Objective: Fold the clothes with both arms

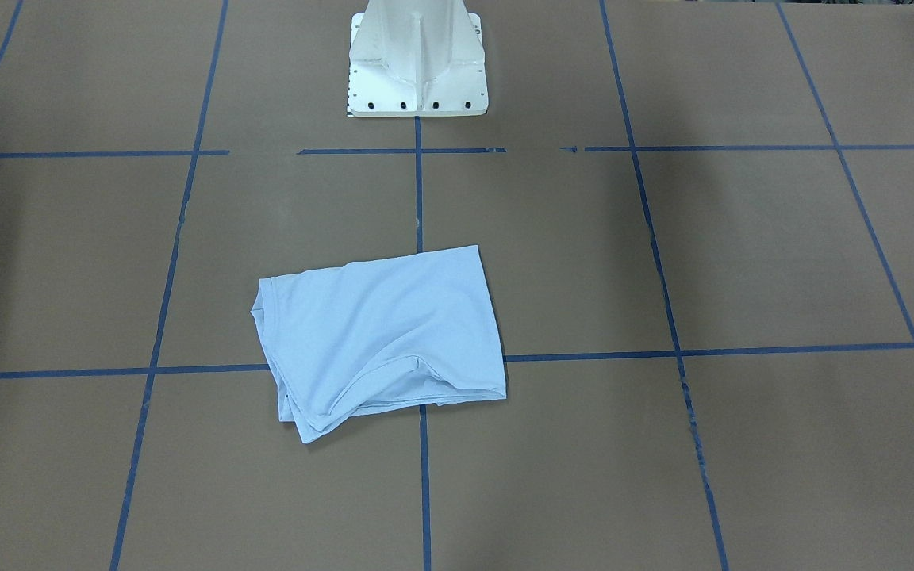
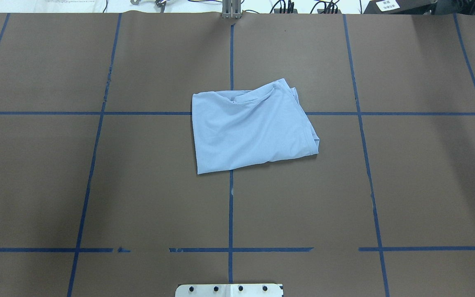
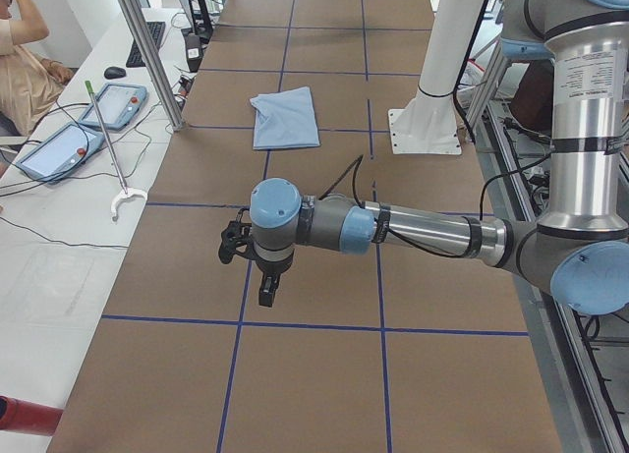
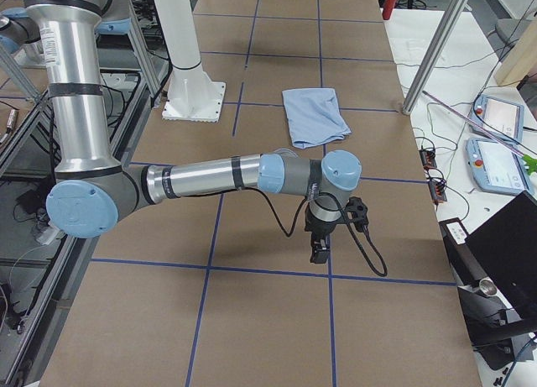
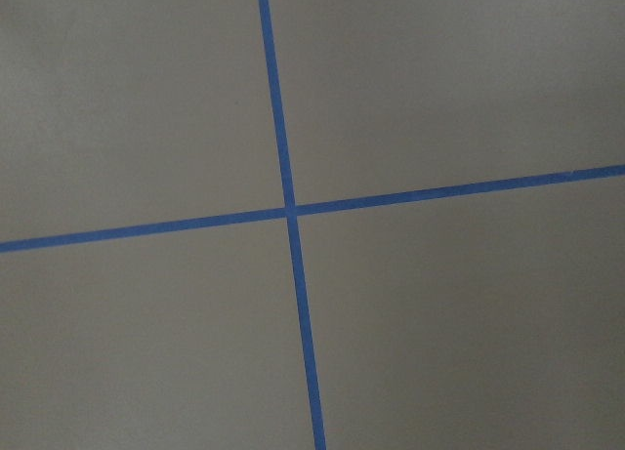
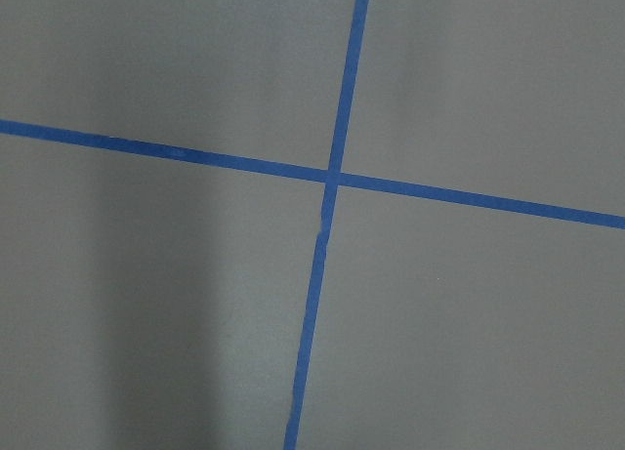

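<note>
The light blue T-shirt [image 1: 382,337] lies folded into a rough rectangle, alone near the middle of the brown table [image 2: 97,185]. It also shows in the overhead view [image 2: 250,128] and both side views [image 3: 285,119] [image 4: 315,116]. Its print and neck label do not show. My left gripper [image 3: 267,294] hangs over the table's left end, far from the shirt, pointing down. My right gripper [image 4: 319,253] hangs over the table's right end, likewise far from the shirt. Both show only in the side views, so I cannot tell whether they are open or shut. Nothing shows in either one.
The white pedestal base [image 1: 417,71] stands at the robot's edge of the table. Blue tape lines [image 2: 231,206] grid the surface. Beside the table are teach pendants [image 3: 118,104] [image 4: 499,118], metal posts [image 3: 147,50] and a seated person [image 3: 20,70].
</note>
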### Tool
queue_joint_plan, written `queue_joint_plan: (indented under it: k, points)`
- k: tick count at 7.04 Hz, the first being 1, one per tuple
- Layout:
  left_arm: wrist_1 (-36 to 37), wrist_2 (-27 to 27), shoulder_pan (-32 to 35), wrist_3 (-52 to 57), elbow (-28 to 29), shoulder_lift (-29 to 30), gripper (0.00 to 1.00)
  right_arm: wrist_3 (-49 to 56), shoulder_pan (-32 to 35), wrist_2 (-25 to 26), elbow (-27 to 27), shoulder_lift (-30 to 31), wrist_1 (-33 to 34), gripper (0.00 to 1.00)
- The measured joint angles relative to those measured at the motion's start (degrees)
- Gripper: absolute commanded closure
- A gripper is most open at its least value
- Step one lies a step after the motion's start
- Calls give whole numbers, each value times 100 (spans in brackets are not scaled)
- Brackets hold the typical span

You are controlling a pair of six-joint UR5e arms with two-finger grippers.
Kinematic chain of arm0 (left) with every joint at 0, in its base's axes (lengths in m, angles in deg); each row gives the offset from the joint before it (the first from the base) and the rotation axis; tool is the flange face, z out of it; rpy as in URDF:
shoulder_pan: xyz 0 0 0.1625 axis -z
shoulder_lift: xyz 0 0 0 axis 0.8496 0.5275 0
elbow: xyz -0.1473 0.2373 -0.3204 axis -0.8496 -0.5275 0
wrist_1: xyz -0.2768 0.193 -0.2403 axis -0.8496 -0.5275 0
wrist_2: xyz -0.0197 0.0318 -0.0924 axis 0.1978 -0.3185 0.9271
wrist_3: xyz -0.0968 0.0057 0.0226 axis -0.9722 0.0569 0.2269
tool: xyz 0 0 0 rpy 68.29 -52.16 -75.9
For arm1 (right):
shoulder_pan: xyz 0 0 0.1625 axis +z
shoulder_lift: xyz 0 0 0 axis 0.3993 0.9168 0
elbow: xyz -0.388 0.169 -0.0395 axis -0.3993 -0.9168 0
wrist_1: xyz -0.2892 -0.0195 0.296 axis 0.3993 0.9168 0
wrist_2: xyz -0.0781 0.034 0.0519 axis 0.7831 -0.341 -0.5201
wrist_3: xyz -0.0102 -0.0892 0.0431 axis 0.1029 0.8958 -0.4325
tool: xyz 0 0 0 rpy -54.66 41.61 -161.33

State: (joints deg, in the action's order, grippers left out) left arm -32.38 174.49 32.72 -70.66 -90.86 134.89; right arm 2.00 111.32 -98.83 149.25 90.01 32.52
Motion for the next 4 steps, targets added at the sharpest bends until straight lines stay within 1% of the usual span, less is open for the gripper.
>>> queue_joint_plan:
  k: [2, 3, 4]
  points:
    - [-95, 297, 0, 0, 61, 39, 0, -19, -49, -408, -195, -10, -103, 0]
    - [-94, 353, 0, 15, 87, 36, 0, -15, -54, -586, -294, -17, -255, 0]
    - [-97, 363, -3, 25, 157, 40, 0, -12, -57, -657, -346, -21, -454, 0]
